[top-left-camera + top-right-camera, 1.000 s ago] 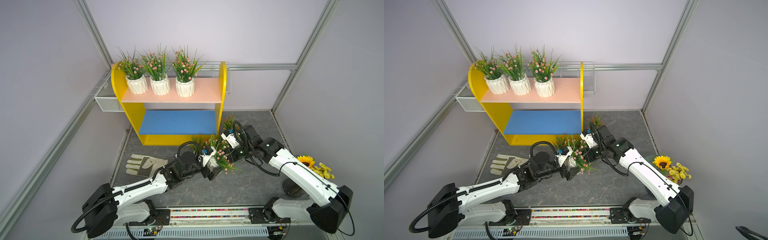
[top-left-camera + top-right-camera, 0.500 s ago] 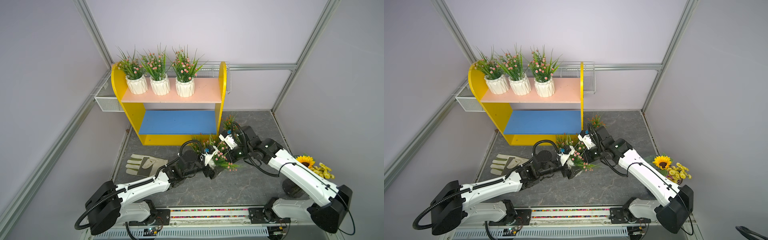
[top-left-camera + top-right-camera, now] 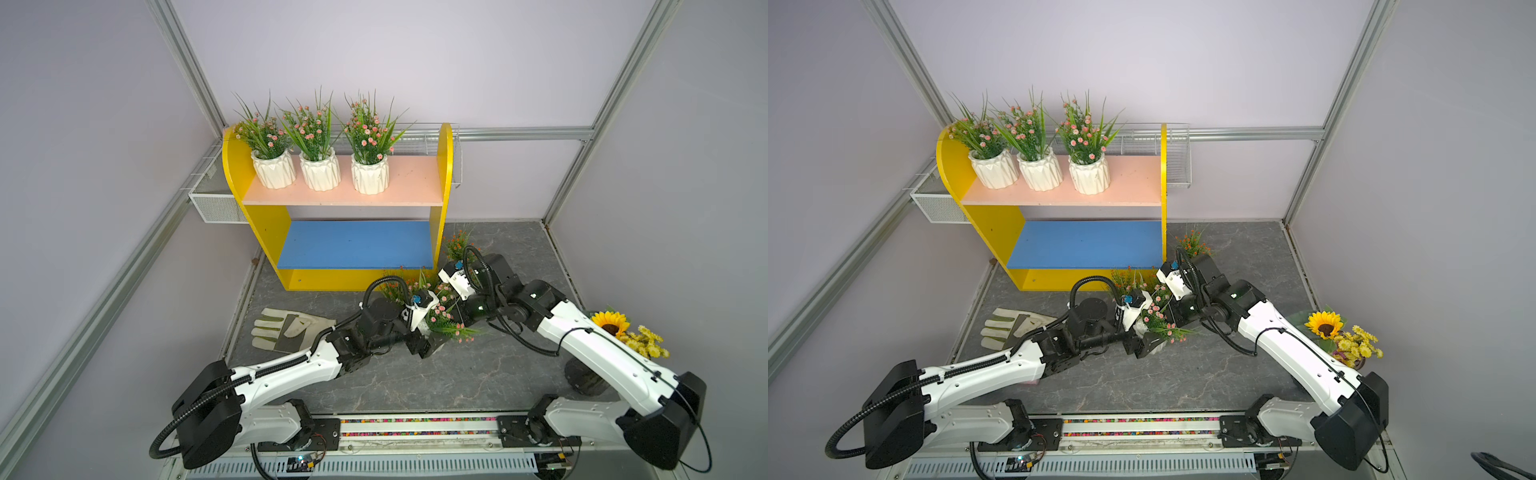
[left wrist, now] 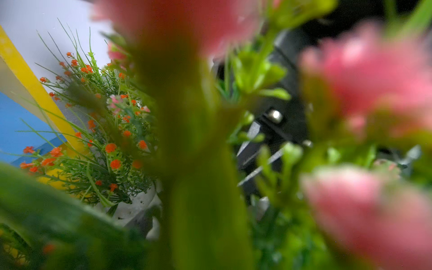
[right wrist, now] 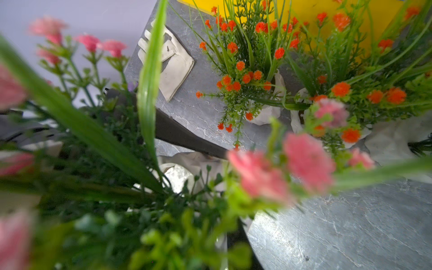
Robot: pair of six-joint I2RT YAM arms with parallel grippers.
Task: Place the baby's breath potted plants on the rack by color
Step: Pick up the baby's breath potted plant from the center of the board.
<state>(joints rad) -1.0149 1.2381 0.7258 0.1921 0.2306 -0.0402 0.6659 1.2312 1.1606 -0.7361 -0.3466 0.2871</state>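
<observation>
Before the yellow-sided two-shelf wooden rack [image 3: 353, 279], the left gripper [image 3: 428, 343] clasps a pink-blossomed white ribbed pot [image 5: 180, 174]. Among its sprigs the right gripper [image 3: 459, 316] is hidden, so I cannot tell its grip.

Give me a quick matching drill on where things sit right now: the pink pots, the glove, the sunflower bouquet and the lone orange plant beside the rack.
Things:
1. three pink-blossom pots
2. glove
3. sunflower bouquet
4. lone orange-blossom plant

Places:
A. on the floor, beside the rack, at its right side panel
B. flat on the floor, left side
C. on the pale pink upper board
D. at the floor's right edge

Pairs: 1-C, 2-B, 3-D, 4-A
</observation>
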